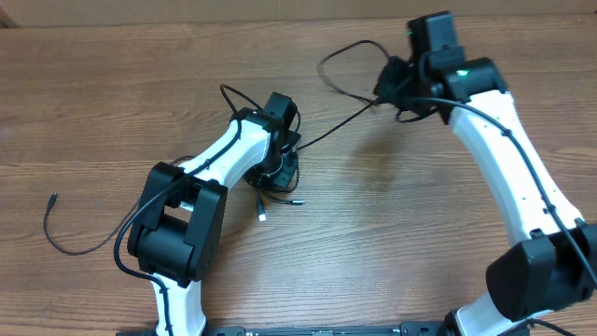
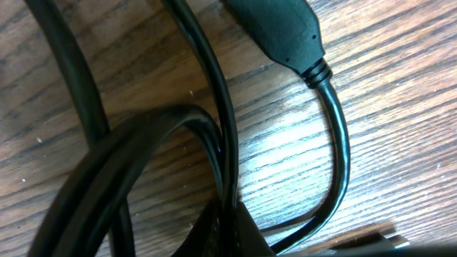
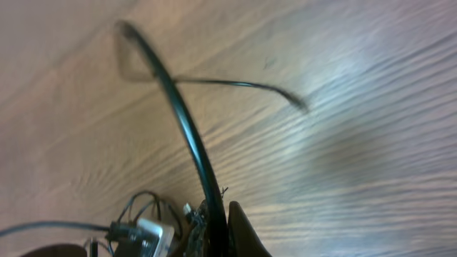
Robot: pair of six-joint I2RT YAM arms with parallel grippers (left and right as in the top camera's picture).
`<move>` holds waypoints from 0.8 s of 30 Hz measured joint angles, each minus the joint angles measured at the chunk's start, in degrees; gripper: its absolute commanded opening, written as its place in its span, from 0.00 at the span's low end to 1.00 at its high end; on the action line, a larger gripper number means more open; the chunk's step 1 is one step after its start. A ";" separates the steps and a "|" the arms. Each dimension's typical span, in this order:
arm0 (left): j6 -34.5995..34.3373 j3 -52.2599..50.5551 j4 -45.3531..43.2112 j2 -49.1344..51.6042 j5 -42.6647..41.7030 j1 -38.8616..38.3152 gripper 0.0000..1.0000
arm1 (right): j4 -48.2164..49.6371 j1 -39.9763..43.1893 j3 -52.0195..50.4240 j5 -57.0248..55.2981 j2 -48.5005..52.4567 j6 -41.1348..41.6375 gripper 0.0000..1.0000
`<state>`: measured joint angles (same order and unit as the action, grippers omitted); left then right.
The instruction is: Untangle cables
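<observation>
Loose cable [image 1: 79, 253], far left — overhead only

The table [image 1: 373, 243] is brown wood with a fine grain running across the overhead view. Pale glare lies on its surface in both wrist views

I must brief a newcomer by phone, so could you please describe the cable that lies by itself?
On the wooden table, look left of the left arm. A thin black cable lies there in an open curve, a small plug at its far end. Unlike the tangled bunch under the left claw, it is a single strand that no claw holds.
</observation>
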<state>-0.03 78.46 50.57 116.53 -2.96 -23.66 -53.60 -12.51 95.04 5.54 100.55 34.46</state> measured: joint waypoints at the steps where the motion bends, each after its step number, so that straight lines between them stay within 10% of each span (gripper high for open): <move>1: 0.00 0.00 0.00 0.00 0.00 0.00 0.05 | 0.04 0.96 0.00 -0.02 -0.50 -0.24 0.04; 4: 0.00 0.00 0.02 0.00 -0.09 0.00 0.11 | -0.04 2.86 0.00 -0.02 -1.29 -0.72 0.13; 12: -0.07 0.57 1.68 0.00 -3.10 0.07 0.80 | -4.22 4.22 0.22 -0.70 -1.40 -1.79 0.49; 18: -0.35 8.39 8.55 0.00 -6.64 0.07 0.78 | -5.42 4.22 0.22 -0.66 -1.40 -1.73 0.51; 24: -2.78 18.01 14.82 -0.87 -7.63 0.83 0.37 | -7.85 4.22 0.22 0.46 -1.40 -1.68 0.51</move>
<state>-2.81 96.47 65.39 115.66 -10.59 -22.83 -61.45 -8.29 95.26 6.00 99.15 32.77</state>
